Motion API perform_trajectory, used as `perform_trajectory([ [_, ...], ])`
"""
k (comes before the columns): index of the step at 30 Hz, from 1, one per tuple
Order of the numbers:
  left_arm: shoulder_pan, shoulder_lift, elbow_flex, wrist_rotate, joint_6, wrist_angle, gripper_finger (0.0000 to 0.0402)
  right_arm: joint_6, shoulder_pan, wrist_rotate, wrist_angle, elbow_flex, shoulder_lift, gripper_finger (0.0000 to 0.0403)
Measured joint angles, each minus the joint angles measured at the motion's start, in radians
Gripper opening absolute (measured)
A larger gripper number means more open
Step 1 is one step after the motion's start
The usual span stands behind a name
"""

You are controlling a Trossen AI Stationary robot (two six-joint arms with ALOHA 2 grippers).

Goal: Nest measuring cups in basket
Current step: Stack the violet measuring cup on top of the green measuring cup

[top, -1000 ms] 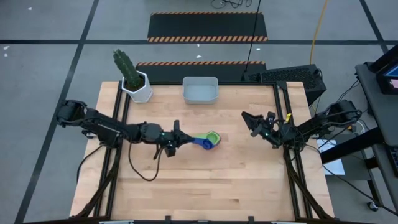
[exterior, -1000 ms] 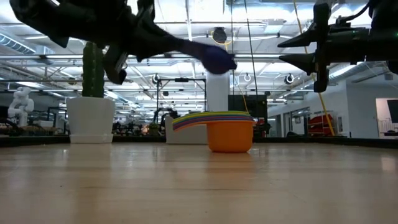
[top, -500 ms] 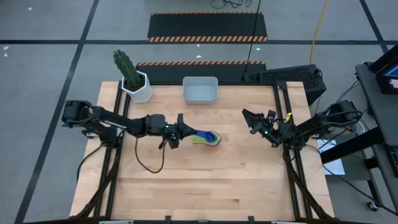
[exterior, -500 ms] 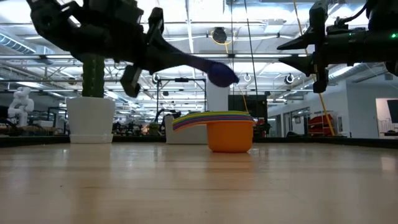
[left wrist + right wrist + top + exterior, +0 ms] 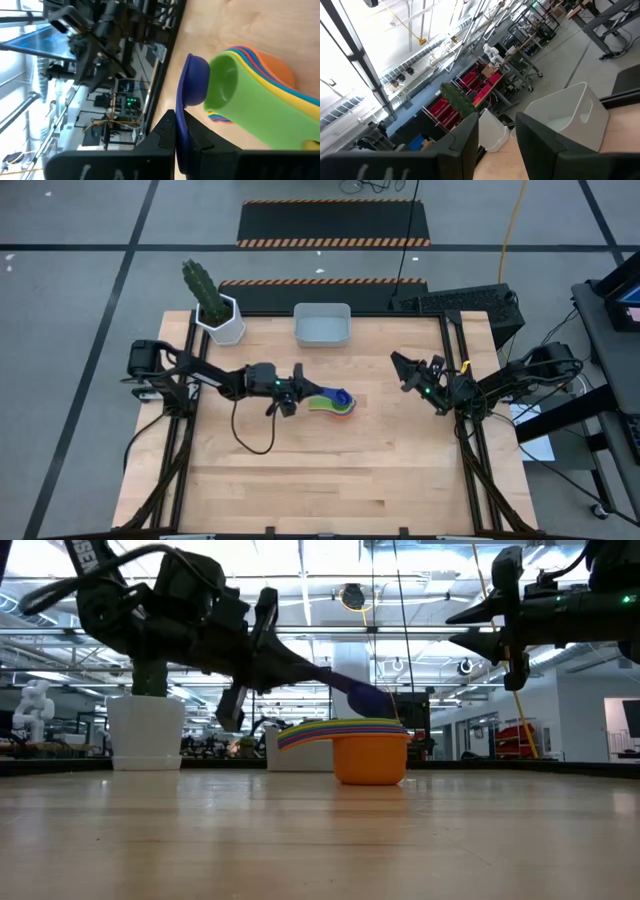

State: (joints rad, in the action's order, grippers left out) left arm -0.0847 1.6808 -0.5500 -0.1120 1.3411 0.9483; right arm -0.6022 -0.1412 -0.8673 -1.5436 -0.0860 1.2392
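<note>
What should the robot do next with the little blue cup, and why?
Probably lower it a little more into the green cup. The left gripper holds the dark blue cup by its handle, tilted just above the stack of cups, not yet seated inside.

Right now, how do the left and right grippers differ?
The left gripper is shut on the dark blue cup, low over the nested stack; the right gripper holds nothing. Left is at mid-table; right hangs higher, by the right edge. Both point inward.
</note>
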Motion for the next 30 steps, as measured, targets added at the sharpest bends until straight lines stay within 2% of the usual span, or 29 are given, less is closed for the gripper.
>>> perform_trajectory([
  [5, 0.000, 0.037, -0.001, -0.001, 0.009, 0.028, 0.0022, 0.003, 0.005, 0.002, 0.000, 0.000, 0.000, 0.0121],
  [17, 0.001, 0.037, -0.001, -0.028, -0.075, -0.006, 0.0125, 0.005, 0.005, 0.004, 0.000, 0.000, 0.000, 0.0121],
  [23, 0.008, 0.037, -0.001, -0.031, -0.176, -0.010, 0.0189, 0.001, 0.004, 0.007, 0.000, 0.000, 0.000, 0.0121],
  [27, 0.022, 0.037, -0.001, -0.092, -0.244, -0.012, 0.0221, -0.002, 0.004, 0.008, 0.000, 0.000, 0.000, 0.0121],
  [30, 0.029, 0.036, -0.002, -0.123, -0.263, -0.027, 0.0231, -0.002, 0.004, 0.008, 0.001, 0.000, 0.000, 0.0121],
])
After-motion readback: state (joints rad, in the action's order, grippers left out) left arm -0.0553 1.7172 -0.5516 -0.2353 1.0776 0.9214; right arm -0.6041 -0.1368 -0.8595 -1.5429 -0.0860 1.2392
